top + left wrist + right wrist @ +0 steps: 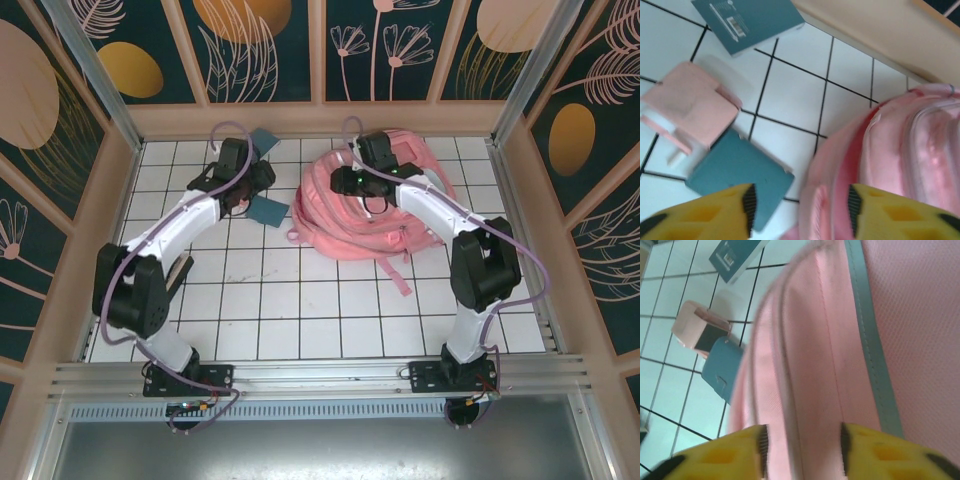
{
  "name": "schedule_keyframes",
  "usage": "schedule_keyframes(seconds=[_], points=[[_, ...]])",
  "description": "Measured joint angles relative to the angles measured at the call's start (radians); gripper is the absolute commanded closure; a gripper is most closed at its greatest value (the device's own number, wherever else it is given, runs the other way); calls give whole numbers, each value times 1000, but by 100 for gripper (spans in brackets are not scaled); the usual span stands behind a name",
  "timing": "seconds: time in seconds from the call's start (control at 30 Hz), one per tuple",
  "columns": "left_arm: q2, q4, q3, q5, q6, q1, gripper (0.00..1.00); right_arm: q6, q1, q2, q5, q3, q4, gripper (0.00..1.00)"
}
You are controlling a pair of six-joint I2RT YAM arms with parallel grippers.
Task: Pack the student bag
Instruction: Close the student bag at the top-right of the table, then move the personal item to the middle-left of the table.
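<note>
Packing the student bag point(365, 215), slumped at 1 o'clock on the counter point(300, 310), close under the back wall point(320, 118). Seemingly at the opening-up step: right gripper point(802, 445) poised over a bag seam, jaws parted, no pinch visible; left gripper point(801, 202) at the bag's 9 o'clock edge, jaws apart, holding nothing. Next, probably: spread the mouth, then fetch the teal case point(737, 170), pink case point(687, 102) and teal booklet point(747, 20) lying at 9 o'clock. Tight toward 12 o'clock; open tiles toward 6 o'clock.

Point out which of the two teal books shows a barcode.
The far teal book, by the wall: barcode on its cover. The other teal book, against the pink case, shows none.
</note>
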Motion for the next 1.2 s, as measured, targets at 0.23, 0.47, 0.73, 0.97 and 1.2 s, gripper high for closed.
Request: schedule_keyframes(seconds=[0.23, 0.47, 0.73, 0.97, 1.2], points=[[262, 86, 211, 68, 0, 117, 82, -8, 23, -23, 34, 0, -4, 1], [486, 138, 425, 122, -45, 210, 92, -17, 23, -52, 69, 37, -14, 1], [760, 133, 771, 195, -116, 233, 92, -17, 23, -52, 92, 84, -32, 1], [918, 76, 914, 211, -190, 236, 92, -17, 24, -55, 106, 86, -51, 1], [946, 19, 914, 196, -208, 239, 95, -17, 24, -84, 105, 85, -57, 1]])
